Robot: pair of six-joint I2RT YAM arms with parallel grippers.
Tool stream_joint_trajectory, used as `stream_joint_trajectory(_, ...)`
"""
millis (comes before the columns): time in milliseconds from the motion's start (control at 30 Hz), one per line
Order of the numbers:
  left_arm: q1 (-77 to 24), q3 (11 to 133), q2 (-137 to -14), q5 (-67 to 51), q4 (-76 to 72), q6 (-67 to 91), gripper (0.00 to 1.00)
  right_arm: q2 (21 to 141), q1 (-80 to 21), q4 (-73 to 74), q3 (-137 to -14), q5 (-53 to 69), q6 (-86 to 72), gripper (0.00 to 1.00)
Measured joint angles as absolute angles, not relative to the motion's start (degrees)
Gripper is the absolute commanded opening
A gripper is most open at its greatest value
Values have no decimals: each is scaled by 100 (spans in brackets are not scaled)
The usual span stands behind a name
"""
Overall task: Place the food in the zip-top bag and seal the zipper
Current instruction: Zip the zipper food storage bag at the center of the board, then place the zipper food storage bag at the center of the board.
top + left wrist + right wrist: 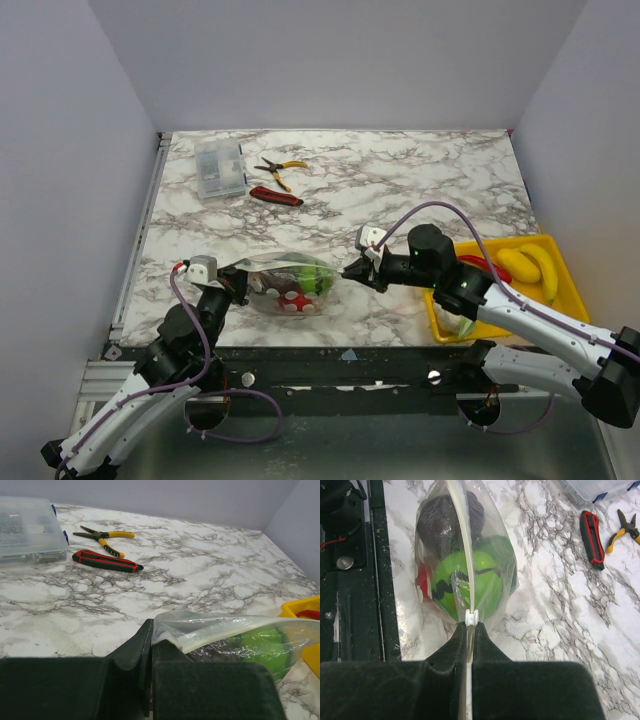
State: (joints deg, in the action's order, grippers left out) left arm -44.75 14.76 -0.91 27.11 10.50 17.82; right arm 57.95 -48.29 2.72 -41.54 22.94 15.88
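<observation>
1. So, the loading part looks mostly done and the sealing step is what's in hand. The zip-top bag (290, 283) hangs over the surface (400, 190) near the front edge, strung out sideways between the two arms.
2. The left tool (151, 640) is pinched tight on the bag's left mouth corner, with plastic sandwiched between its fingers.
3. The right tool (471, 630) is clamped on the opposite end of the zipper (465, 555), just behind a small white tab (471, 616).
4. Food inside: a green piece (470, 582), a maroon piece (440, 520) and a bit of a red piece (422, 585), all bulging up right against the strip.
5. The strip reads as one taut line from the right wrist view, but nobody could swear it's shut along its whole length.
6. Next move probably needs one tool to anchor its end while the other runs or presses along the ridge. The fat green piece under the strip could push it apart.
7. Around: a yellow bin (572, 283) on the right holding bananas (530, 265) and a red item (480, 265), partly under the right arm. Pliers (275, 168), a red knife (276, 196) and a clear compartment box (220, 168) sit well back, out of the way.
</observation>
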Motion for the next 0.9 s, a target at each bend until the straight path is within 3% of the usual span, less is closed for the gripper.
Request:
stream_joint_trajectory(400,-4475,1544,-89,2869,1221,1712,0,5765,-4829,285,-4106,2294,1503,2)
stream_joint_trajectory(500,-4475,1544,-89,2869,1216,1710,0,5769,-4829,285,-4106,2296,1446,41)
stream_joint_trajectory(567,-4471,1544,-86,2880,1214,1693,0,5804,-4825,305,-4106,2294,1328,52)
stream_joint_trajectory(600,-4460,1551,-84,2891,1214,1691,0,5839,-4821,311,-4108,2307,1282,62)
stream_joint_trajectory(667,-4458,1575,-78,2888,1214,1688,0,5933,-4801,329,-4108,2311,1092,99)
stream_joint_trajectory(900,-4458,2032,-419,2877,1219,1682,0,5964,-4797,821,-4600,1855,298,100)
